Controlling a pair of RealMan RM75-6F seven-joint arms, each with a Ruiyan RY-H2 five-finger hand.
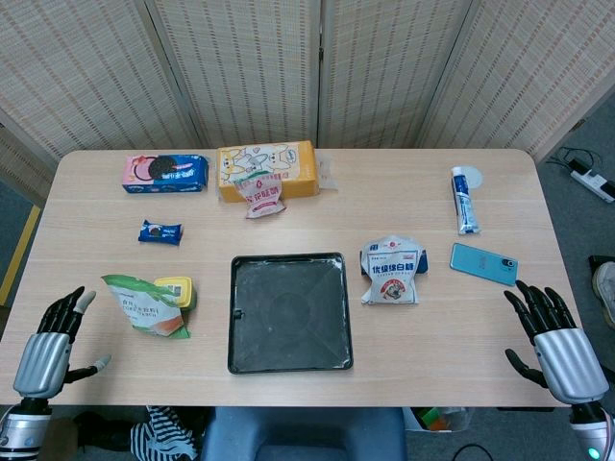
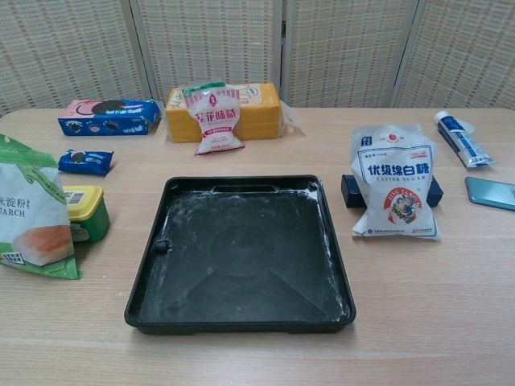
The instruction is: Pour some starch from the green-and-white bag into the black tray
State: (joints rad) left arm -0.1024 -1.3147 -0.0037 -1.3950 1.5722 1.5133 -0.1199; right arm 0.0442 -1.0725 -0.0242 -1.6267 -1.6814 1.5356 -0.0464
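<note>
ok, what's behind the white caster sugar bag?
A dark blue box lies behind the caster sugar bag, which leans against it. Only its two ends show on either side in the chest view; the bag covers its middle, so any label is hidden.

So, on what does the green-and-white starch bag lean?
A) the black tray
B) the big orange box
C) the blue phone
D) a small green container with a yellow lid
D: in both views the green-and-white bag stands against the small green container with a yellow lid, left of the black tray and not touching it.
</note>
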